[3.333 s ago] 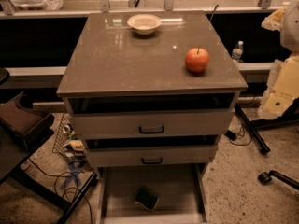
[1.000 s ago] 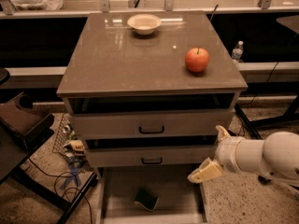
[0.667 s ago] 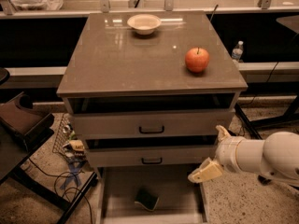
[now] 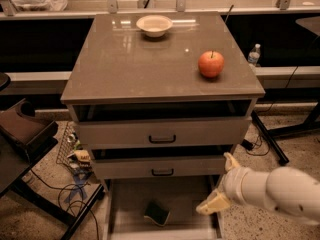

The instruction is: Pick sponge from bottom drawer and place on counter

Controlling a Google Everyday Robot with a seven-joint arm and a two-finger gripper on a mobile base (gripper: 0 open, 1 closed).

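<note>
The dark green sponge [image 4: 157, 213] lies on the grey floor of the pulled-out bottom drawer [image 4: 131, 204], near its front. My gripper [image 4: 222, 184] is at the end of the white arm coming in from the lower right. It hangs at the drawer's right edge, to the right of the sponge and apart from it. One cream finger points up, the other down-left, so the gripper is open and empty. The glossy grey-brown counter [image 4: 125, 64] tops the cabinet.
A red apple [image 4: 211, 64] and a white bowl [image 4: 154, 25] sit on the counter. The two upper drawers [image 4: 162, 132] stand slightly ajar. Cables and a wire basket [image 4: 70, 154] lie on the floor to the left. A water bottle [image 4: 254, 54] stands at the right.
The arm has come from the upper right down to the right of the bottom drawer. Over the last second it has moved further down. The sponge has not moved.
</note>
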